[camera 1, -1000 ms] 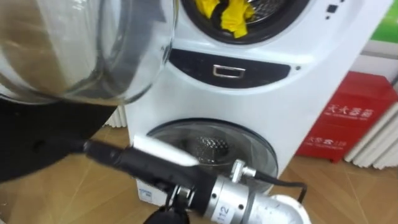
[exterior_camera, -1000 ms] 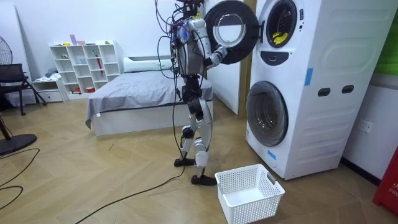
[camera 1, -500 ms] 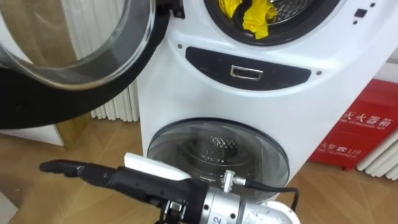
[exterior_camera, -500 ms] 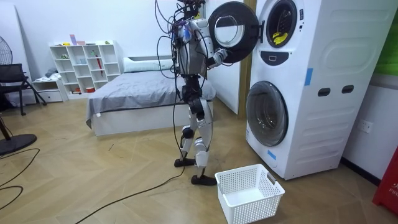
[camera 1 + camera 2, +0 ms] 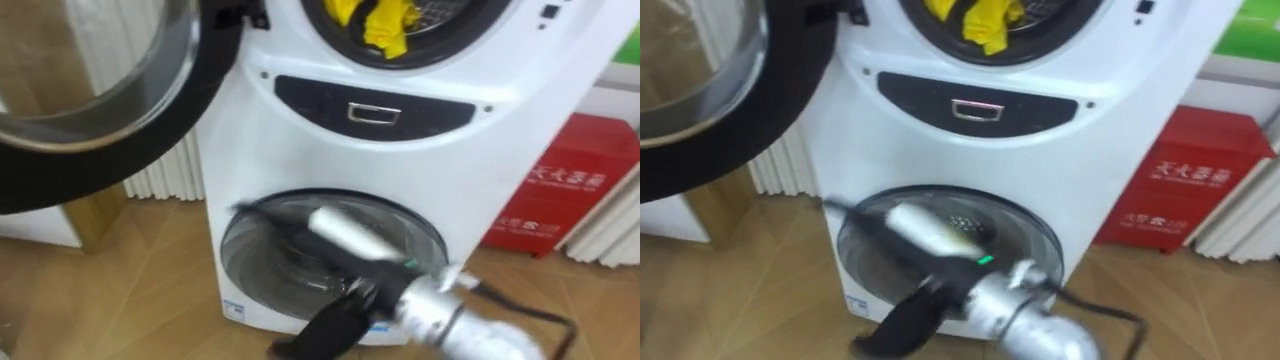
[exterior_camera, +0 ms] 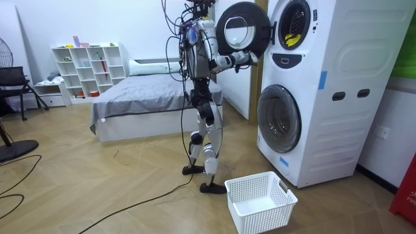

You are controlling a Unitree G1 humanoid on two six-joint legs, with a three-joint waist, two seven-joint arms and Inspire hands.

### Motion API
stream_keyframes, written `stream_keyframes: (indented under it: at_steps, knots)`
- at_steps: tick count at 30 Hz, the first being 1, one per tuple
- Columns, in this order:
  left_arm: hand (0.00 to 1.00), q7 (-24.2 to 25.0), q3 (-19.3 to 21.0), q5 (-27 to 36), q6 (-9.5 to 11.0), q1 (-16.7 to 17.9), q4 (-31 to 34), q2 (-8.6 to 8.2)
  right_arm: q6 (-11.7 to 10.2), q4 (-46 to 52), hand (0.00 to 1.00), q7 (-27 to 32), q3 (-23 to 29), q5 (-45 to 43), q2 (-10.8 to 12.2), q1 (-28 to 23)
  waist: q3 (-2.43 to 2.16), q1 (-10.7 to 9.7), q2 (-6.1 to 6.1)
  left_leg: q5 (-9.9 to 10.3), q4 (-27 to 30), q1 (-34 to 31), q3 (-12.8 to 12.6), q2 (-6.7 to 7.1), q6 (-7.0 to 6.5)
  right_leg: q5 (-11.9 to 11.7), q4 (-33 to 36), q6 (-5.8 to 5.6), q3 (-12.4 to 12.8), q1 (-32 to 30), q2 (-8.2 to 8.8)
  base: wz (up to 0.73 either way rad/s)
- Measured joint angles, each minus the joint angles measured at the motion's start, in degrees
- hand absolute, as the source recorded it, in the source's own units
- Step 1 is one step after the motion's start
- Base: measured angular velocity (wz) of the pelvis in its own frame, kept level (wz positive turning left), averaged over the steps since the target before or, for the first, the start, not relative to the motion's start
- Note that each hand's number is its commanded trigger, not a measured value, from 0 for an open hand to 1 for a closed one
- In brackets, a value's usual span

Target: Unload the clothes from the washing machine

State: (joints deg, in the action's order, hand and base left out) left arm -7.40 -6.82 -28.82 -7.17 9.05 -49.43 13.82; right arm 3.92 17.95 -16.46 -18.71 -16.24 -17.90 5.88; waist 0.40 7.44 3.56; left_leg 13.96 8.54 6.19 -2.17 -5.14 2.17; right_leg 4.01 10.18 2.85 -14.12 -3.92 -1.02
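Observation:
Yellow clothes (image 5: 385, 22) (image 5: 980, 20) hang at the front of the upper drum of the stacked white washing machine (image 6: 312, 84). The drum's round door (image 5: 170, 140) (image 6: 240, 32) stands open, swung out to the left. My right hand (image 5: 345, 240) (image 5: 925, 230) comes in from the lower right and is blurred in front of the lower machine's round door (image 5: 260, 270). Its fingers reach up and left, straight, holding nothing, well below the clothes. In the room view the right hand (image 6: 249, 57) is stretched toward the machine just under the open door.
A white laundry basket (image 6: 260, 201) sits on the wooden floor beside my feet, before the lower machine. A red box (image 5: 560, 195) stands right of the machines and a white radiator (image 5: 165, 175) left of them. A bed (image 6: 143, 97) lies behind me.
My right hand has swung right and down, toward the machine front. The door has swung a little further left.

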Motion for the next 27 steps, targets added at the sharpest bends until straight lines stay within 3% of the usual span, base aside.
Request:
stream_keyframes:
  at_steps: [5,11,19,24,27]
  knots:
    - [0.0,-2.03,0.14,0.67,0.0,0.46,0.03,-0.61,0.01,-1.35,0.0,9.41,8.0,4.19,-0.58,0.33,-0.19,-1.49,-0.15,0.0,0.05,1.01,-0.59,-0.07,0.0,0.0,-0.36,-0.01,0.15,1.11,-0.09,-0.02]
    - [0.0,-3.14,1.26,0.6,-0.03,2.0,-0.72,-1.37,-0.08,-1.38,0.0,15.96,12.17,15.76,-0.1,4.18,-0.24,-1.42,-0.39,-0.01,0.07,1.72,-1.04,-0.15,0.01,0.01,-0.53,-0.03,0.15,1.82,-0.16,-0.02]
    - [0.0,-3.21,1.54,0.52,-0.37,2.17,-3.08,-1.39,-0.44,-3.58,0.0,18.95,12.28,30.71,1.11,9.74,-0.09,-0.88,-0.61,0.0,0.03,2.6,-0.99,-0.11,0.0,0.14,-0.51,-0.2,-0.25,2.82,0.02,0.03]
    - [0.0,-3.21,1.51,0.37,-0.31,2.29,-3.43,-1.46,-1.39,-4.39,0.0,19.54,10.95,31.66,1.84,11.56,-0.08,-0.56,-0.6,-0.01,0.05,2.55,-0.99,-0.11,0.0,0.17,-0.41,-0.16,-0.23,2.83,0.01,0.0]
    - [0.0,-3.23,1.59,-0.89,-0.12,1.93,-4.48,-1.63,-1.41,-4.4,0.0,19.65,10.47,31.79,1.97,11.56,-0.12,0.63,-0.46,-0.01,0.07,2.53,-1.01,-0.15,0.0,0.19,-0.41,-0.13,-0.11,2.79,-0.04,0.0]
